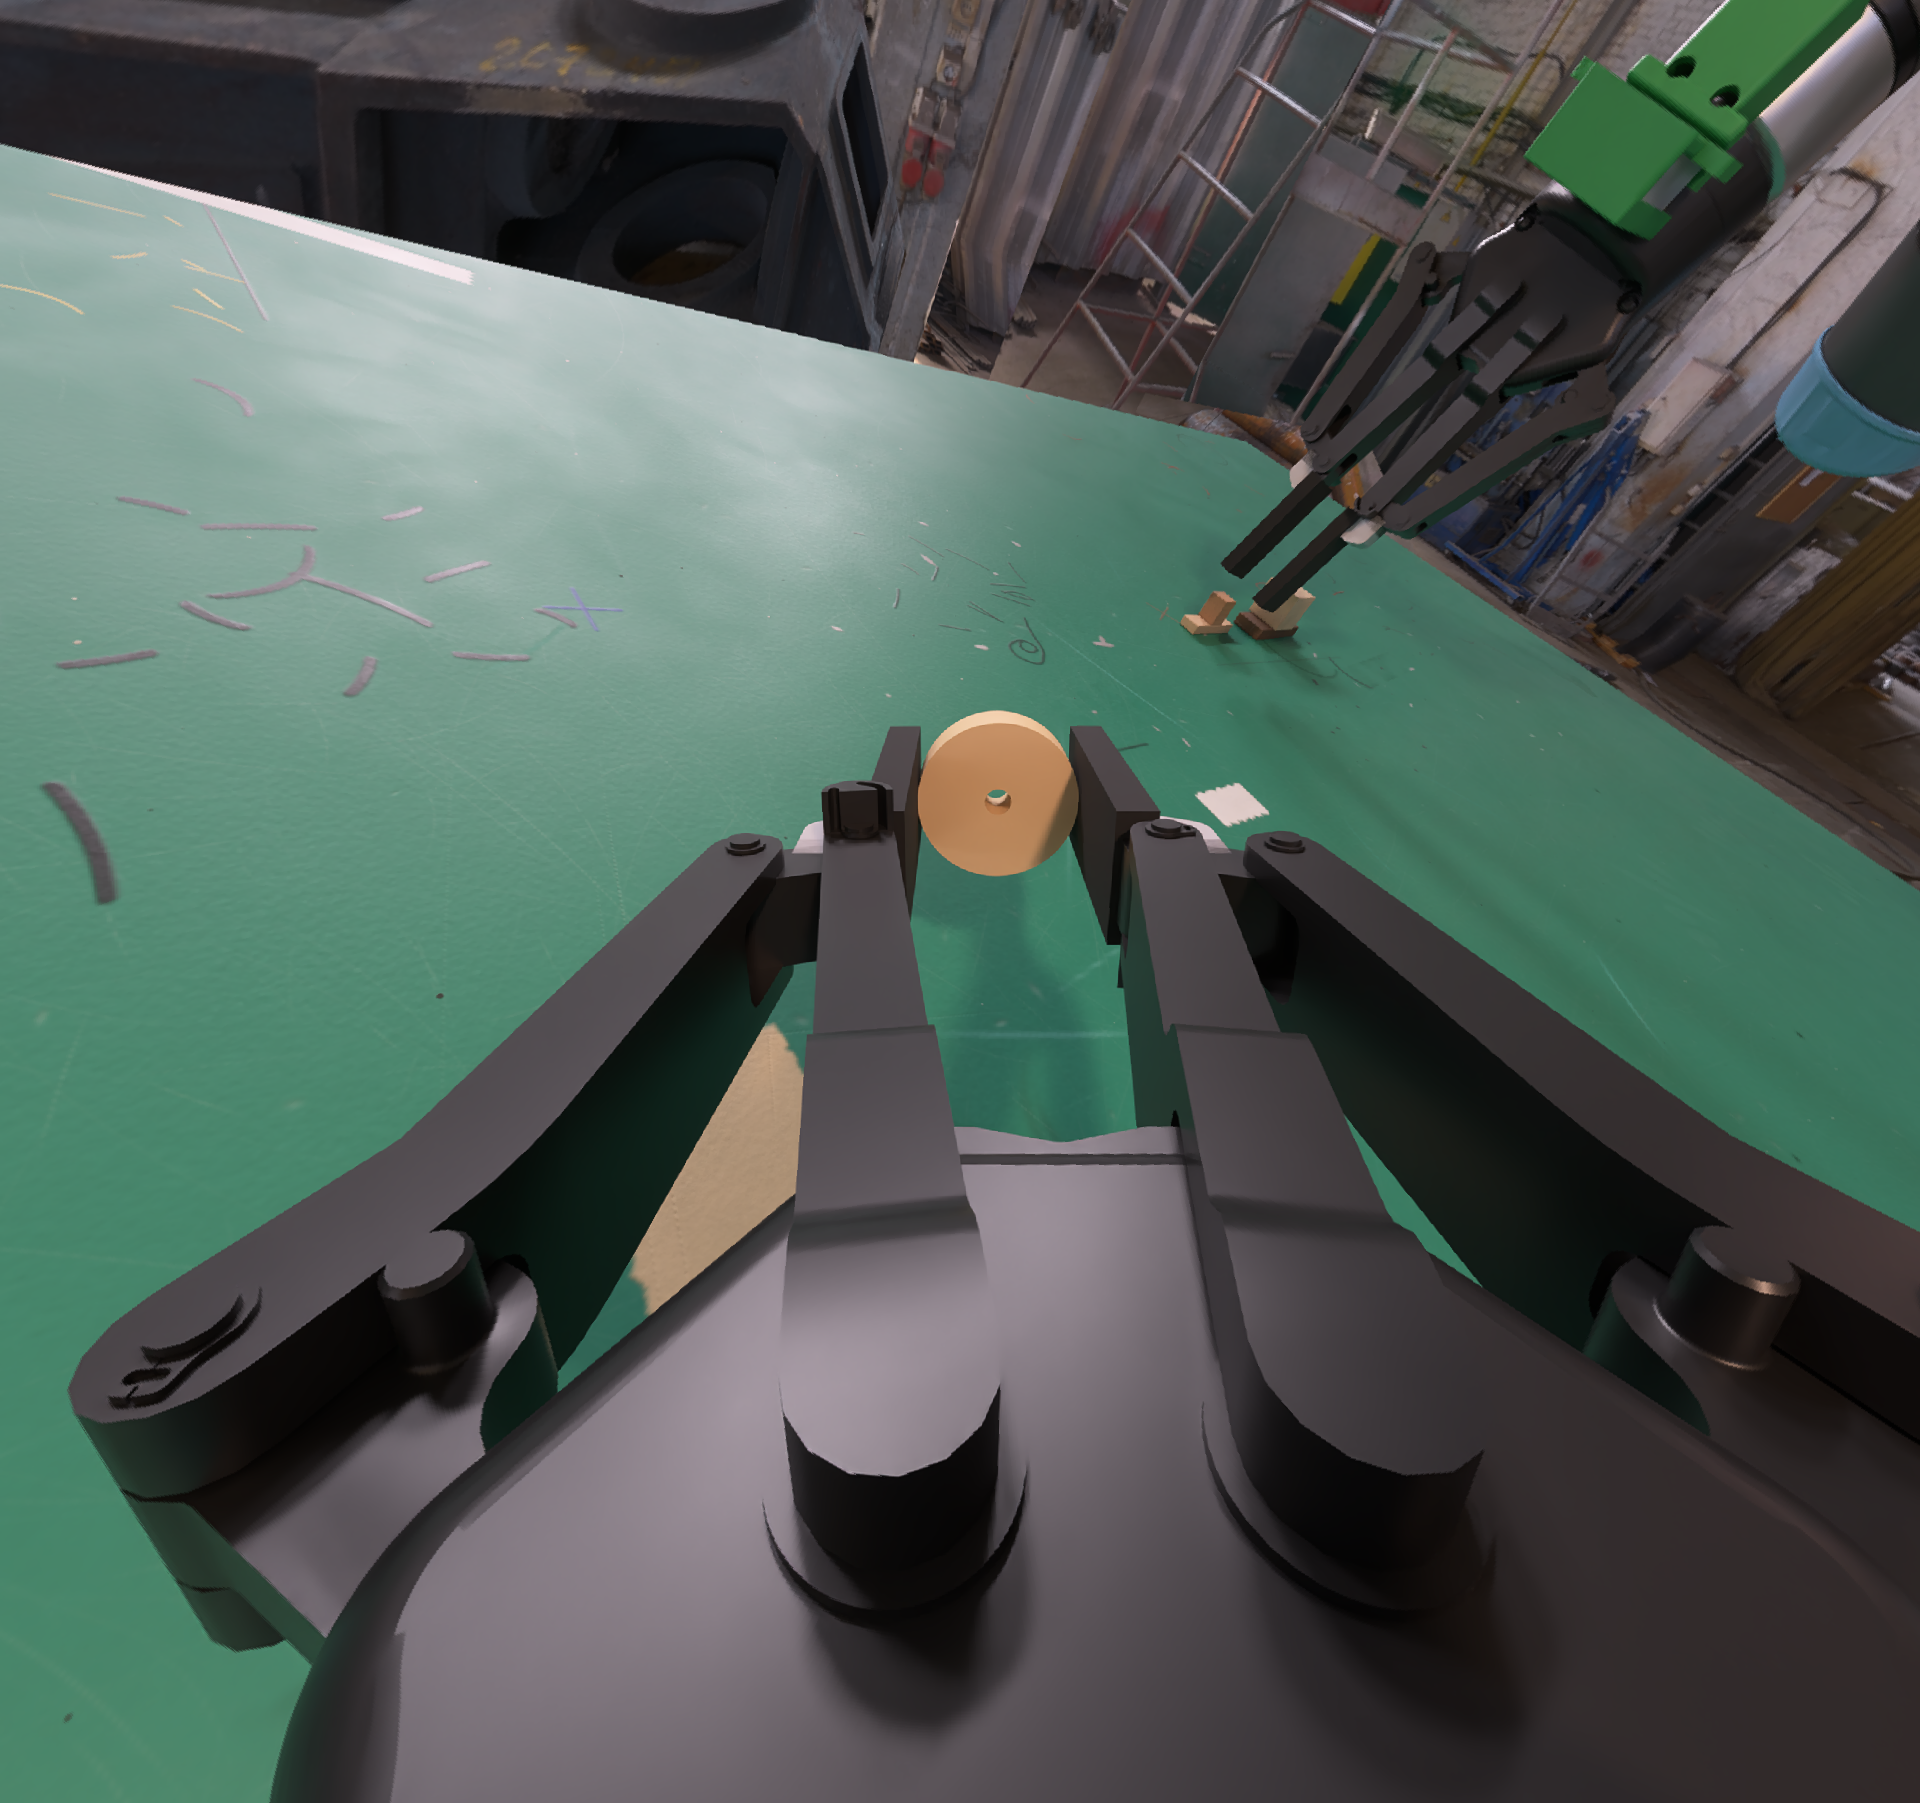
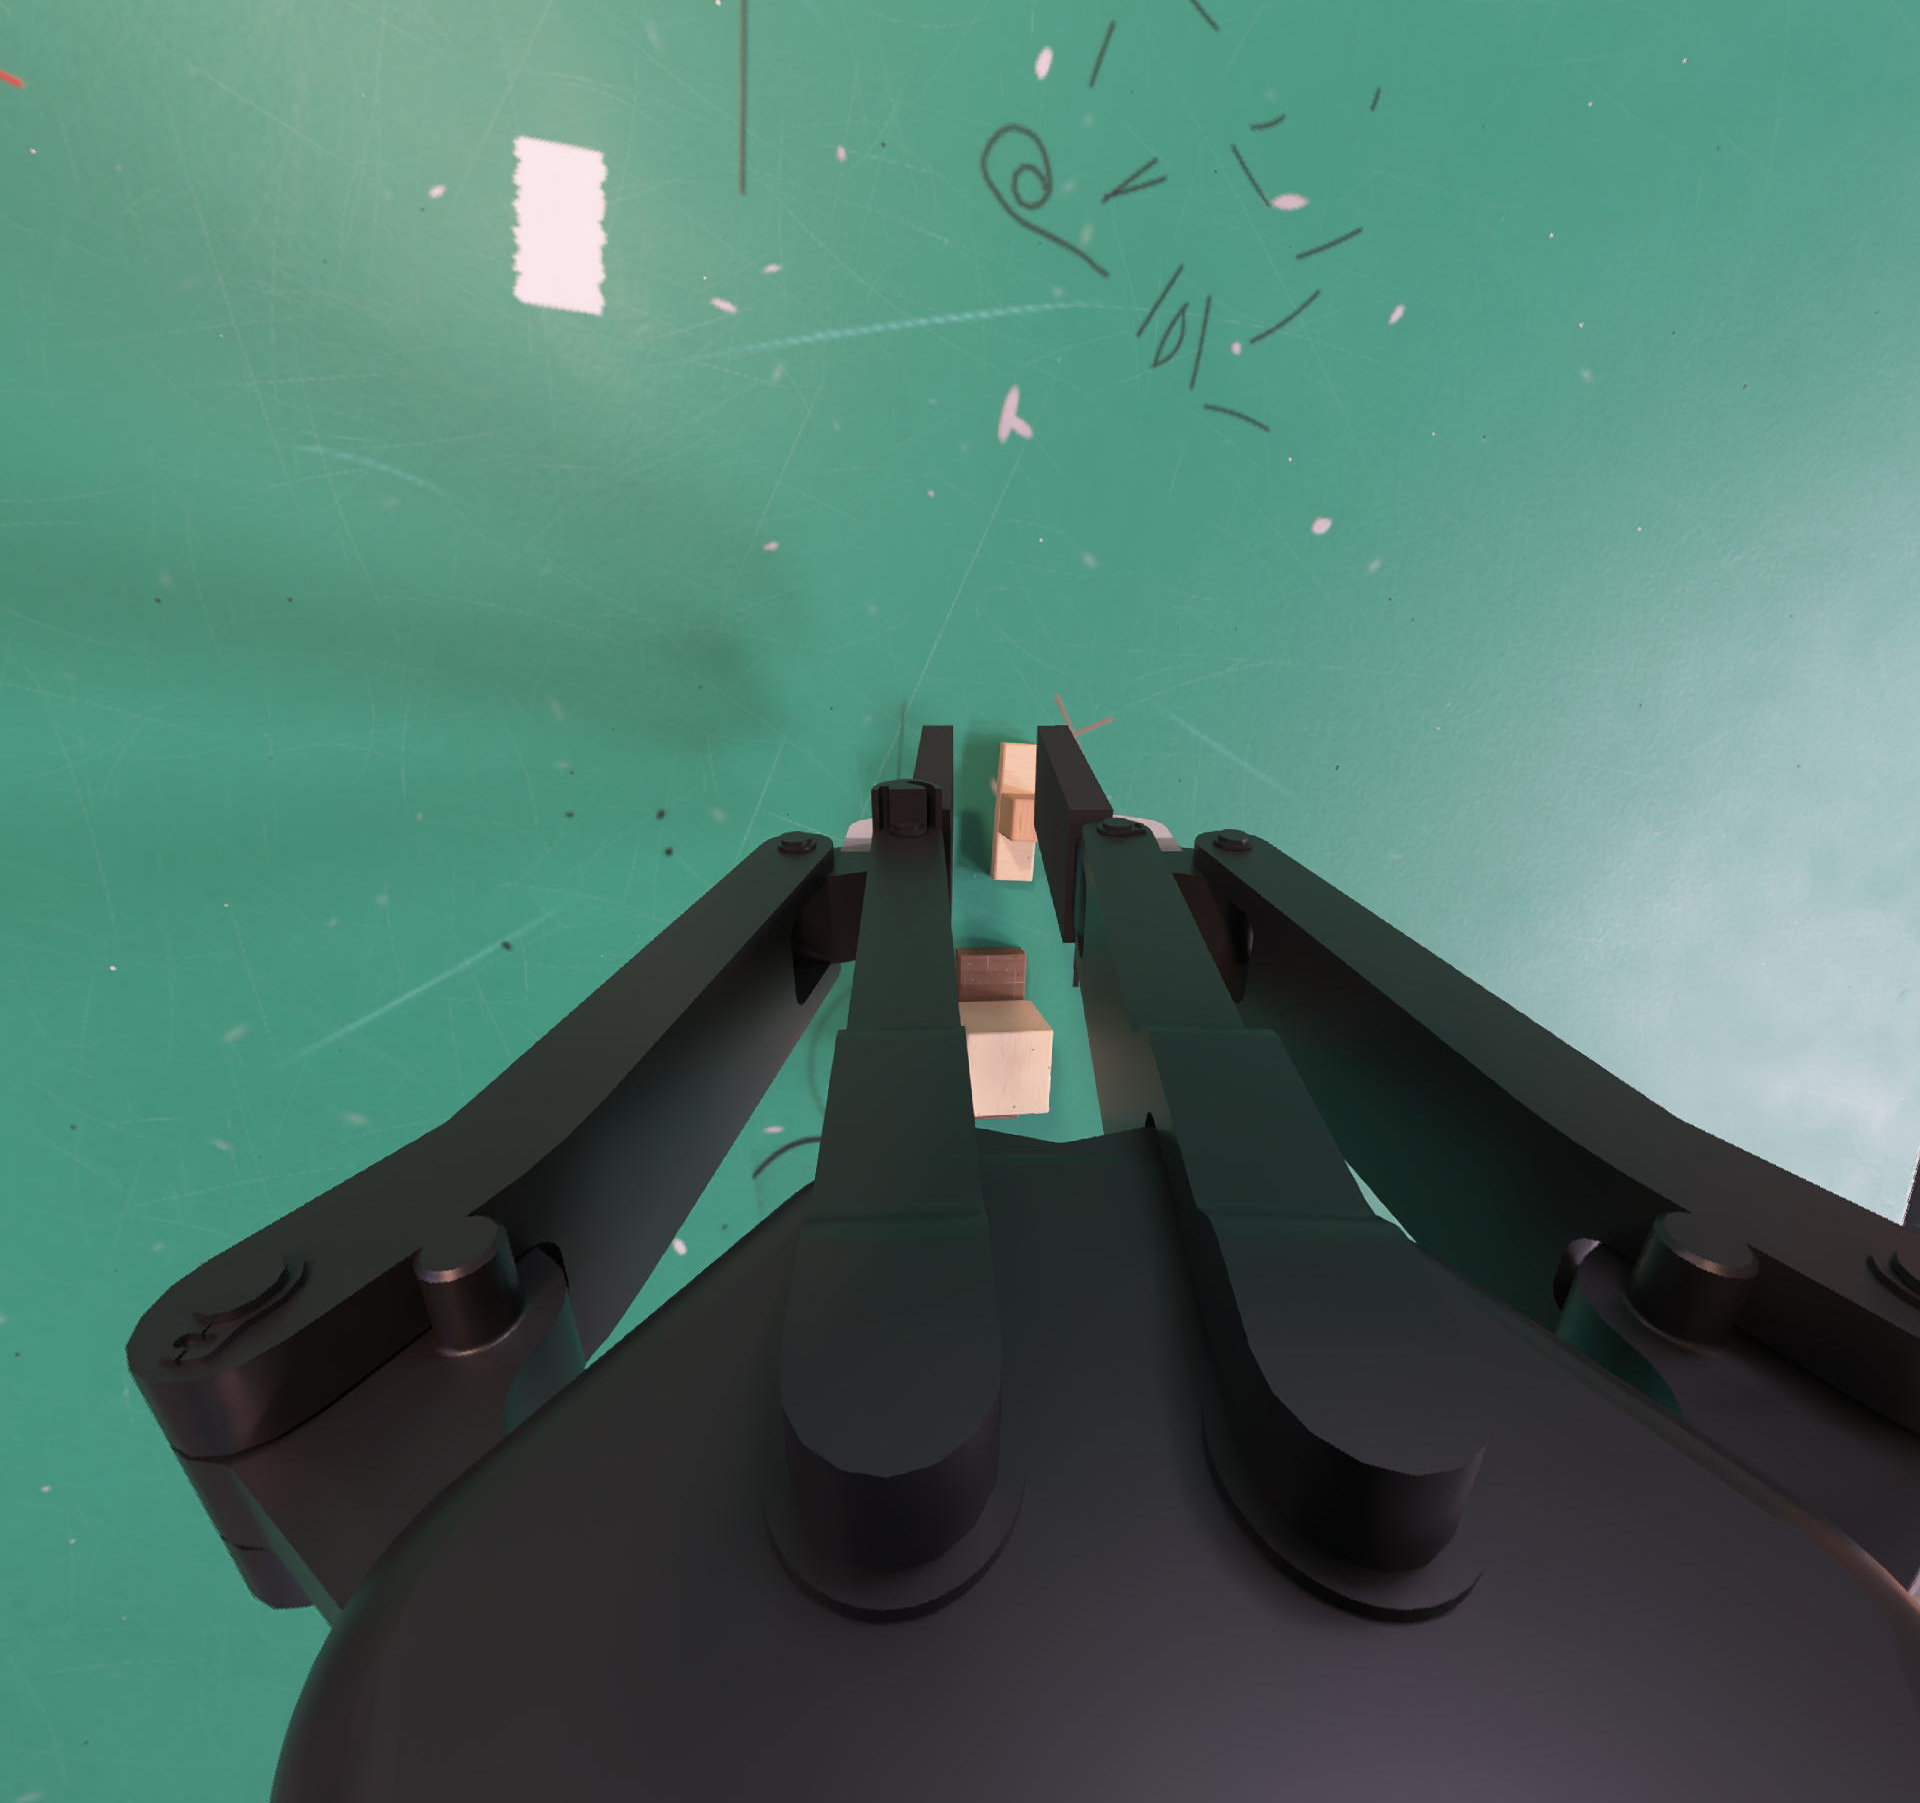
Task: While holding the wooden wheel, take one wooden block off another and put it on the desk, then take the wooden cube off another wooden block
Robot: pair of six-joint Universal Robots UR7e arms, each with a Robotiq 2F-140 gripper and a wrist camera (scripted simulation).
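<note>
My left gripper (image 1: 995, 795) is shut on the round wooden wheel (image 1: 995, 818) and holds it upright above the green desk (image 1: 520, 818). My right gripper (image 2: 995, 787) points down at the desk (image 2: 416, 610) with its jaws a little apart and nothing clamped. A pale wooden block (image 2: 1013, 813) lies on the desk between the fingertips, closer to the right finger. Nearer the palm, a pale wooden cube (image 2: 1006, 1067) sits against a brown block (image 2: 990, 971). In the left wrist view the right gripper (image 1: 1262, 584) hovers over the pale block (image 1: 1210, 613) and the cube with the brown block (image 1: 1280, 613).
A white patch (image 1: 1231, 804) lies on the desk between the two grippers; it also shows in the right wrist view (image 2: 559, 224). The desk's far edge (image 1: 1039, 382) runs behind, with dark machinery (image 1: 623, 91) and scaffolding beyond. A green mount (image 1: 1704, 91) sits on the right arm.
</note>
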